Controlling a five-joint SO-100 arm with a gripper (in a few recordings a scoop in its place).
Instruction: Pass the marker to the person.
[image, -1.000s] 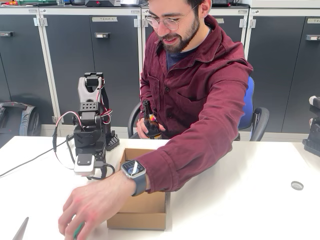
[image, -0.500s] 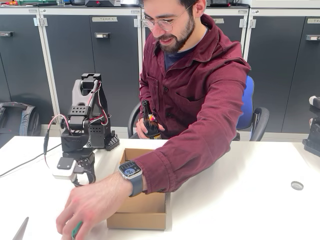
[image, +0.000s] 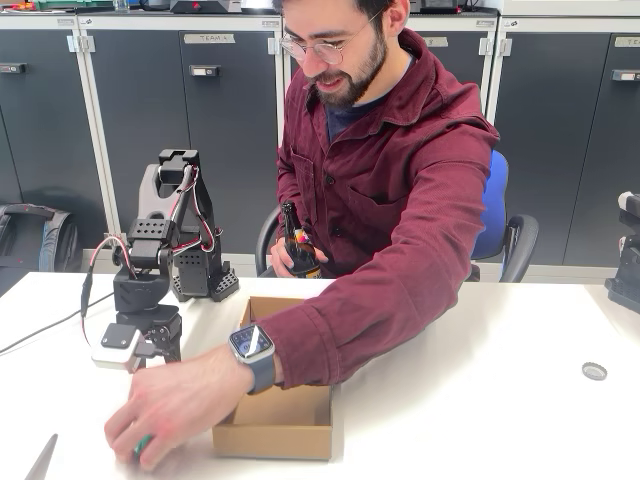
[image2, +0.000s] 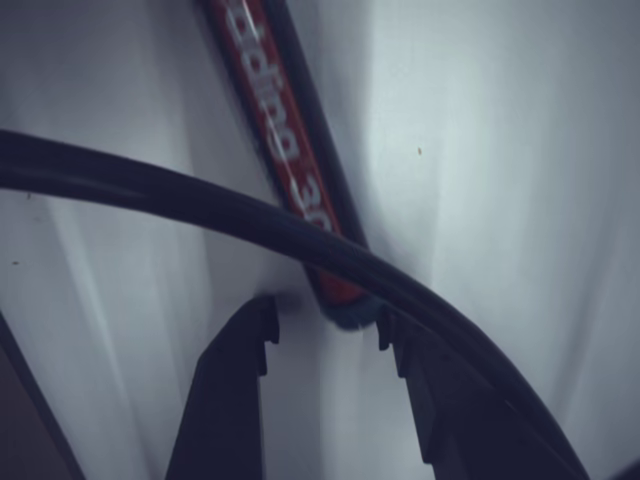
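In the wrist view the marker (image2: 290, 170) lies on the white table, its red label with white lettering running up and away from me and its green end (image2: 350, 314) nearest. My gripper (image2: 325, 325) is open just above the table, with that green end level with the gap between my fingertips and not held. In the fixed view my gripper (image: 158, 352) hangs low at the table's left. The person (image: 390, 170) sits behind the table and stretches one hand (image: 175, 410) over the marker, of which a green bit (image: 143, 443) peeks out.
An open cardboard box (image: 280, 425) stands right of the person's hand. Their other hand holds a brown bottle (image: 298, 245) behind the box. A bottle cap (image: 594, 371) lies at the far right. A black cable (image2: 200, 205) crosses the wrist view.
My arm has swung left and dipped down toward the table, nearer the person's hand. The hand has shifted slightly left over the marker.
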